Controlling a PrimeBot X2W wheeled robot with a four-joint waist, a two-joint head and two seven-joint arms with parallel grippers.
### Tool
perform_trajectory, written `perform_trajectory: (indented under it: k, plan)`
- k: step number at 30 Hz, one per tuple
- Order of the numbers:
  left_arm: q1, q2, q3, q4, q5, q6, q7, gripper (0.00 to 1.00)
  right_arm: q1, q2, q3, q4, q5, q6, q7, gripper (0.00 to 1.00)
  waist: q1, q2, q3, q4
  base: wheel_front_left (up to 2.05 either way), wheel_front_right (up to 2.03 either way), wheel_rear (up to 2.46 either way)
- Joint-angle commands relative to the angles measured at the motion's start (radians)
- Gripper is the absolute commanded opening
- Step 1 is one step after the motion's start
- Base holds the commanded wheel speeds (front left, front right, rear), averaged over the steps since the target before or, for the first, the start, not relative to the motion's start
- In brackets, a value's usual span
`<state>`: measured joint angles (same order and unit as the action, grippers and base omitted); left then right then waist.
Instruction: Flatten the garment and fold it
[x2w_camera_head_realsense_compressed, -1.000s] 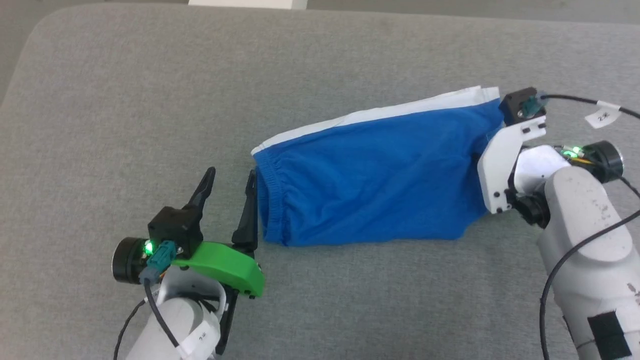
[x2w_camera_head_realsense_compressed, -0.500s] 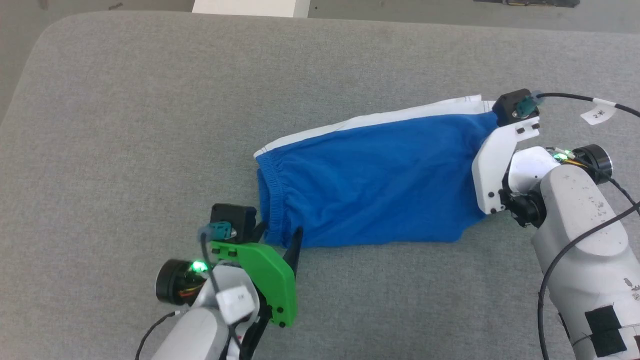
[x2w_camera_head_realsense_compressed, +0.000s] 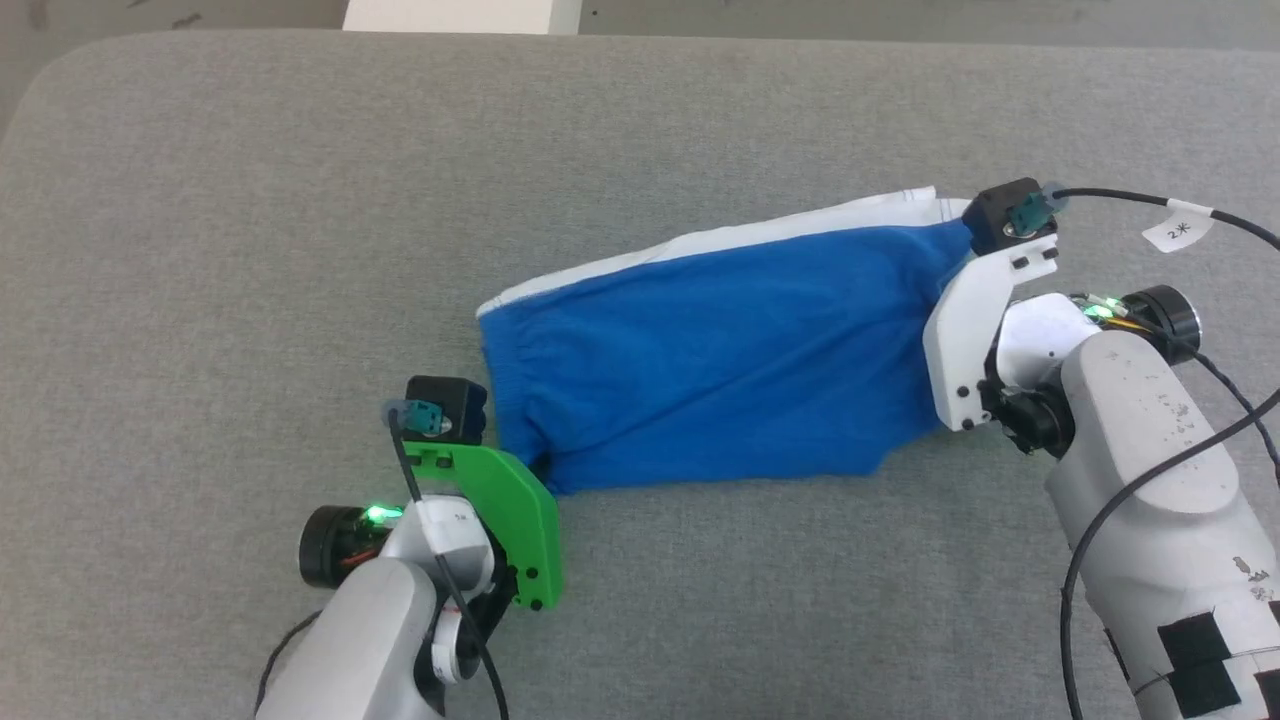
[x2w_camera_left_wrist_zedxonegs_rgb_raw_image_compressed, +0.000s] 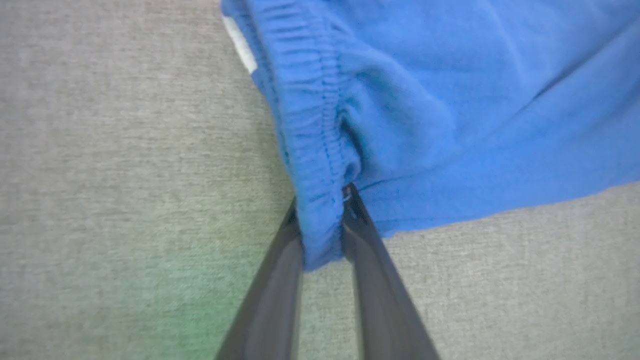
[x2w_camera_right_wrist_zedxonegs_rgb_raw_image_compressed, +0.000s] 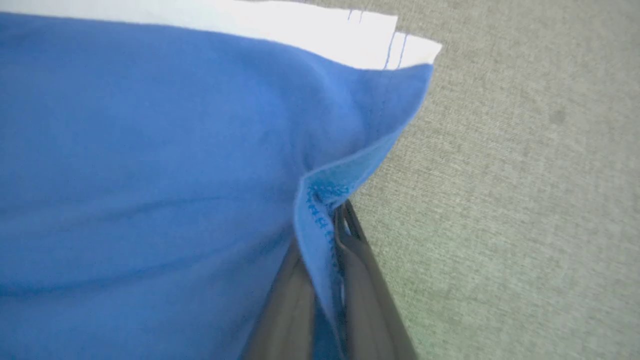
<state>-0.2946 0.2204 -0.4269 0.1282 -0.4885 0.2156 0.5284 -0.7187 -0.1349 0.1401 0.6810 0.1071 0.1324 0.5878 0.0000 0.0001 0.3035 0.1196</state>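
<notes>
- On the grey padded surface, right of centre: garment lying sideways, white stripe along the far edge.
- Waistband toward the robot's left, leg hem toward its right.
- Change, left side: left gripper was spread open just beside the waistband a second ago, now clenched on its near corner. Gathered elastic pinched between both fingers in the left wrist view.
- Change, right side: right gripper was open before, now clamped on the near hem edge, fabric lip standing up between the fingers.
- Small detail: creases fanning out from the left pinch point, cloth bunched there rather than flat.
- Meaning for the task: both ends now held, so probably ready for a stretch apart to flatten. No fold started with this grip as far as visible.
- Risk: shallow bite on the elastic, could slip under tension.
</notes>
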Motion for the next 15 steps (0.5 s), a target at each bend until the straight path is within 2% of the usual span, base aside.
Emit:
perform_trajectory:
  k: [1,9,15]
  plan:
    - [0.005,-0.005,0.0,0.027,-0.018,-0.008,-0.003,0.0,0.007,-0.006,0.004,0.003,0.007,-0.002,-0.003,0.0,0.0,-0.0001,-0.001,-0.005,0.0,0.0,0.0]
    - [0.013,-0.004,0.078,-0.001,-0.104,-0.035,-0.057,0.0,0.071,-0.034,0.009,-0.045,0.074,-0.002,-0.015,0.0,0.0,-0.0001,-0.055,-0.011,0.0,0.0,0.0]
    - [0.068,0.076,0.109,-0.065,-0.147,-0.036,0.042,0.0,0.218,-0.073,0.016,-0.196,0.175,-0.002,0.01,0.0,0.0,-0.0001,-0.12,-0.027,0.0,0.0,0.0]
